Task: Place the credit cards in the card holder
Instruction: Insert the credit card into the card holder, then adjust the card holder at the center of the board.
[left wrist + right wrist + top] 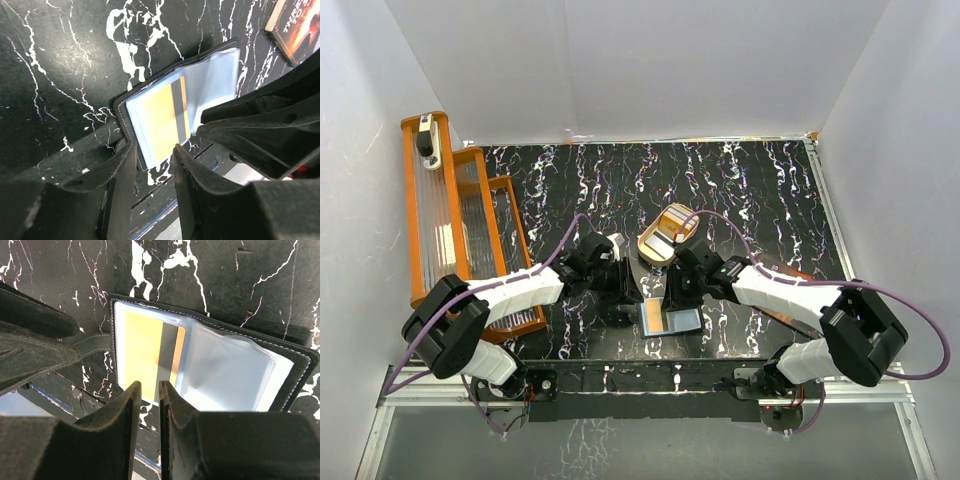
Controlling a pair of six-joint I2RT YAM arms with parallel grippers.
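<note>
Surveying from the left: an orange-framed rack of clear slats [440, 230] stands at the edge of the black white-veined marbled table [770, 190]. My left claw [154, 152] is released, fingers parted above the near corner of the small black folding card holder [225, 370], which lies open on the table. A gold-orange plastic card with a dark stripe [142, 355] sits in its left clear pocket. My right claw [149, 387] hangs over the holder's near edge, a thin slit between its fingers; whether it grips, I cannot tell.
</note>
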